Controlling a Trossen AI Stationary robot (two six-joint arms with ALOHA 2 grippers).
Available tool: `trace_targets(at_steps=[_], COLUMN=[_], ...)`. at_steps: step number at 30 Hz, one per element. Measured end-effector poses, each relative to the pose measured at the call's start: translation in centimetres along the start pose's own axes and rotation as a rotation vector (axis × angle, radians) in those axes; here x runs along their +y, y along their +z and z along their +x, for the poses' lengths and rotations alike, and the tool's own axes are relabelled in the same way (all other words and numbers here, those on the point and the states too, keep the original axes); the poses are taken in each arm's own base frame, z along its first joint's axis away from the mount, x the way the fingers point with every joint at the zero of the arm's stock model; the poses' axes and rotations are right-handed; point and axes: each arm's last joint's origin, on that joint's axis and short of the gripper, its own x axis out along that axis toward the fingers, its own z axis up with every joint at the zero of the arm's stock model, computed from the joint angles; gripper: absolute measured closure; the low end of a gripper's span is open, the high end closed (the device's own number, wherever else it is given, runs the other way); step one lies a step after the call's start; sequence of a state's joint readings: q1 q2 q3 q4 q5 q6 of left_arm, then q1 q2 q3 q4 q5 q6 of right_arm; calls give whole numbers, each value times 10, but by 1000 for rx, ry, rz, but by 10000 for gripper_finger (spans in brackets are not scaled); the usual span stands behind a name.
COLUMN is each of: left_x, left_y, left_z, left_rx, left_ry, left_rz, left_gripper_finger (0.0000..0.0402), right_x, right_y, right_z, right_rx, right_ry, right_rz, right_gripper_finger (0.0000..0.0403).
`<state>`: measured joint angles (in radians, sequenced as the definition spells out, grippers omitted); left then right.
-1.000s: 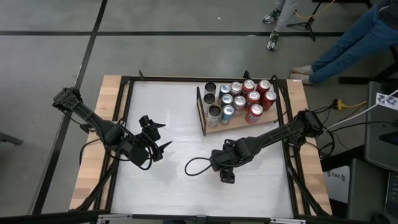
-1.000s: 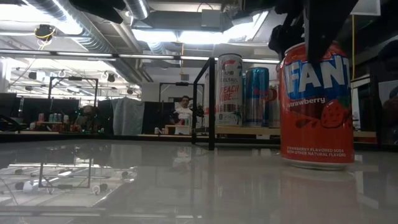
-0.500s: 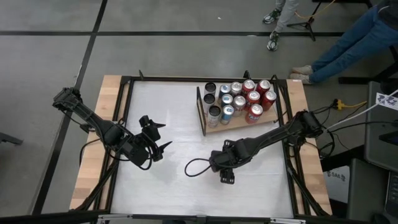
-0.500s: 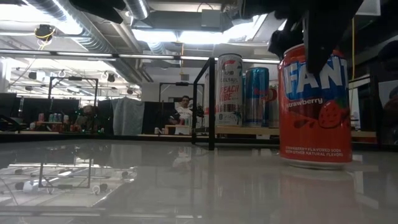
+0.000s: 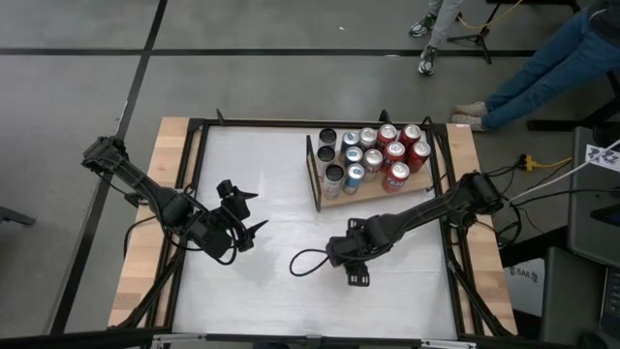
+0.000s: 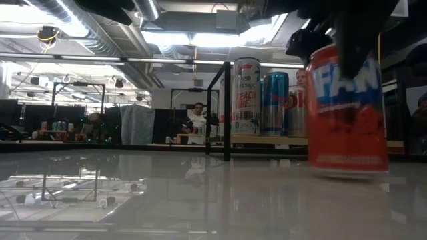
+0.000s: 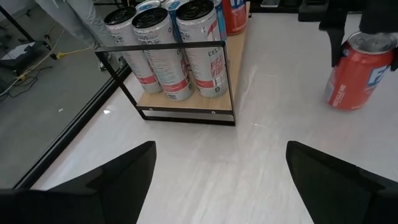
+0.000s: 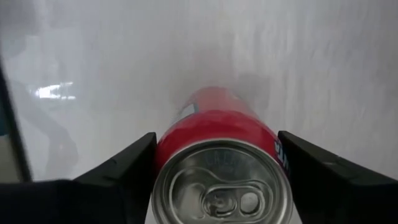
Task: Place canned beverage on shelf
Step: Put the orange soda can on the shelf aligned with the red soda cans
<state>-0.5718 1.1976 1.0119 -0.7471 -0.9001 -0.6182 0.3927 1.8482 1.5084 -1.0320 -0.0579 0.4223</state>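
I work in a robotics lab inside a big industrial hall. My white table stands on a grey concrete floor with dark lines. Behind it I see exposed ducts, ceiling lights, desks and a seated person.

Two arms over the table, one gripper apiece. One wooden shelf, and it carries thirteen cans: three tall dark-topped ones by the frame, five silver-and-blue, five red. One more red can is held in my right gripper.
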Motion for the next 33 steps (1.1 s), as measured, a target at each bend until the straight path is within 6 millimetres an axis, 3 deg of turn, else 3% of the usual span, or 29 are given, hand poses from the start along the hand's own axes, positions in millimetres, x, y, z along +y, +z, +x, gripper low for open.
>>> trace_targets(at_steps=[15,25,33], left_x=[0,0,0], left_y=[0,0,0], left_z=[0,0,0], left_rx=[0,0,0], left_ry=[0,0,0], left_rz=[0,0,0], left_gripper_finger=[51,51,51], right_x=[-18,-44,-74], right_y=[-43,-102,-103], right_z=[-60,-76,-88], right_rx=[55,23,-30], right_ry=[-81,-102,-114], right_rz=[-33,92,139], right_gripper_finger=[127,124,122])
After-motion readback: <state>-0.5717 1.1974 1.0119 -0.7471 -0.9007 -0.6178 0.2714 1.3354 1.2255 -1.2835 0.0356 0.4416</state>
